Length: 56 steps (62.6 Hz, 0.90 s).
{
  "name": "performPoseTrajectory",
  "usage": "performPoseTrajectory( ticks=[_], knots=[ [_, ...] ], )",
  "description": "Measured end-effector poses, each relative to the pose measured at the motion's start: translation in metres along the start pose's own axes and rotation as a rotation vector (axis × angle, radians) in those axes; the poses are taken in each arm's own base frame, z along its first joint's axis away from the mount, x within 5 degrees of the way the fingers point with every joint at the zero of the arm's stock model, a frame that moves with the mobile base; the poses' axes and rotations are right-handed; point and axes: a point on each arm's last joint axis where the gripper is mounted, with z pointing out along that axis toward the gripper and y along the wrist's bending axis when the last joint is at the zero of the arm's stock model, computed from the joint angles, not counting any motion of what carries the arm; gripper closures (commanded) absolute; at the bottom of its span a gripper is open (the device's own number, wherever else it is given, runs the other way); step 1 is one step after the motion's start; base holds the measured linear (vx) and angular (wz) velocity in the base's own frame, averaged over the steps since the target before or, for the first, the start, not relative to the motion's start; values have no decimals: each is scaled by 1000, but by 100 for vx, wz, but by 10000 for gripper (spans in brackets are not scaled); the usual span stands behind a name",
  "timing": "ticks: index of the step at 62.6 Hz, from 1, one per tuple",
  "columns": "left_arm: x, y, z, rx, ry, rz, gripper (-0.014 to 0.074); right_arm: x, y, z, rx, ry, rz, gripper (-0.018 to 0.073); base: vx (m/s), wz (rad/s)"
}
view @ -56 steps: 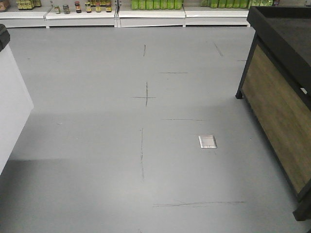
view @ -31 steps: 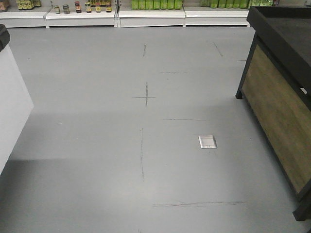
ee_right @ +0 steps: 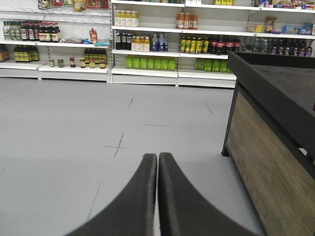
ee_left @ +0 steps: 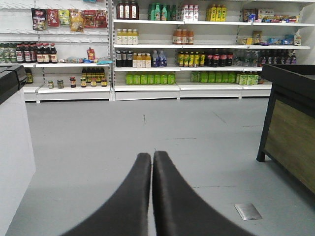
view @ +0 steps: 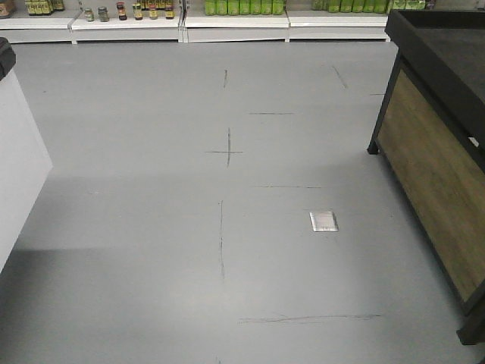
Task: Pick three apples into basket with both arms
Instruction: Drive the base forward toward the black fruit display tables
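Open floor (view: 227, 227) ahead of me; wood stand (view: 436, 159) blocks my right, white cabinet (view: 19, 152) my left, shelves (view: 235, 23) far back.

Bright, even light, sharp focus, a soft shadow across the near floor (view: 91, 303)

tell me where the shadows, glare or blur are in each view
Front view: shadow darkens the floor at lower left beside the white cabinet; no harsh glare. Left wrist view: shelves bright and clear, the shut left gripper a featureless black. Right wrist view: the same for the right gripper; counter top dark.
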Motion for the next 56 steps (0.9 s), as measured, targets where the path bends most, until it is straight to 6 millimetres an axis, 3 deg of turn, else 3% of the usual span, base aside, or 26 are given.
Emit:
performPoseTrajectory(
  ticks=[56],
  knots=[
    [0, 0, 0, 0, 0, 0, 603, 0, 0, 0, 0, 0, 0, 568, 8, -2]
  ],
)
